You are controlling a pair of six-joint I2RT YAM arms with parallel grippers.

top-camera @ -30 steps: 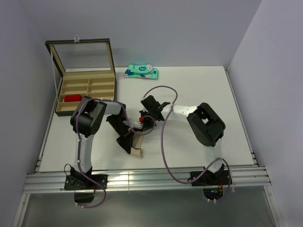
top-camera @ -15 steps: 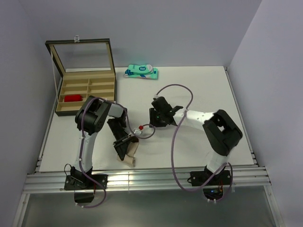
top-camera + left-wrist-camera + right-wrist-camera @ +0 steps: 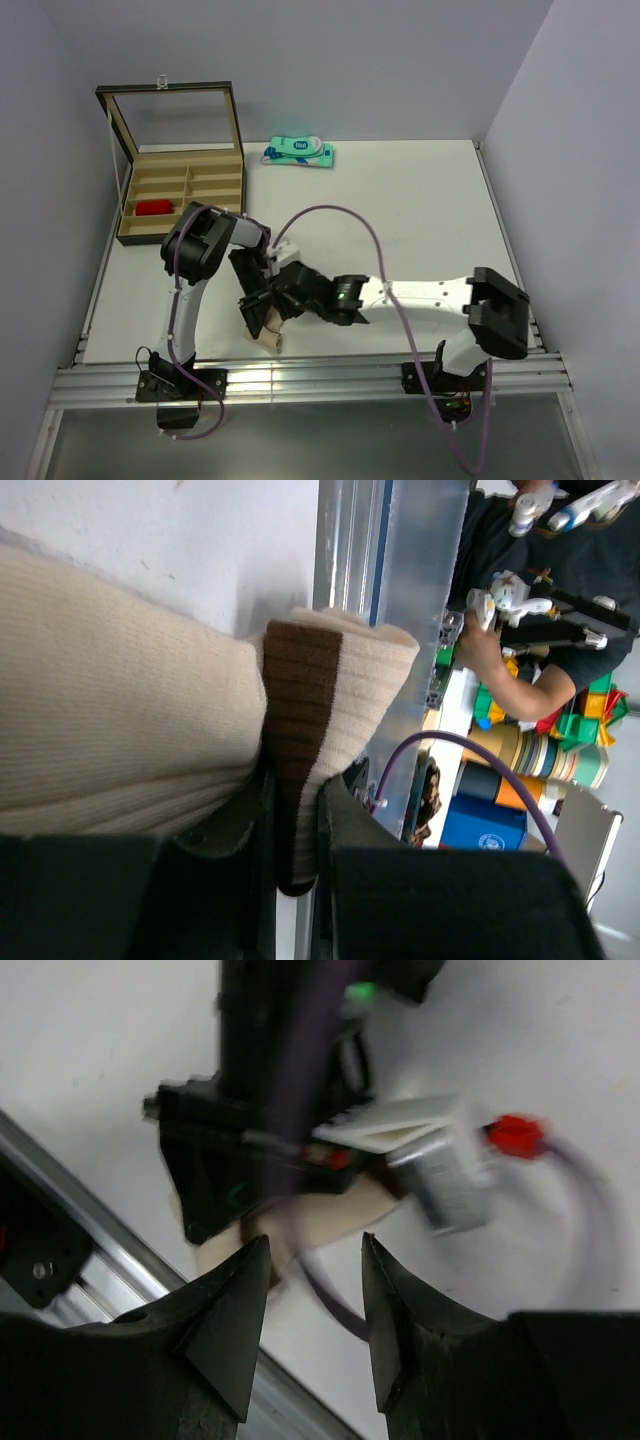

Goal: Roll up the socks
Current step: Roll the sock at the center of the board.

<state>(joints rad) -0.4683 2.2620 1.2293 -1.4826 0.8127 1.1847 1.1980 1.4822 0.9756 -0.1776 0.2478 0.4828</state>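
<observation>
Left claw (image 3: 295,825) clamped on beige sock (image 3: 120,710), pinching it at brown band (image 3: 300,710). Sock lies on worktop (image 3: 420,200) at 7 o'clock, near front edge. Right claw (image 3: 313,1250) apart, gripping nothing, hovering just beside left claw, over sock. Red sock (image 3: 152,208) in open box (image 3: 135,238) at 10 o'clock, left compartment. Teal packet (image 3: 298,152) at 12 o'clock.

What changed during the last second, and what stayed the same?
The right gripper swung from the middle of the table toward the near edge, beside the left gripper, jaws open. The left gripper, clamped on the beige sock, shifted slightly nearer. The red sock and teal packet stayed.
</observation>
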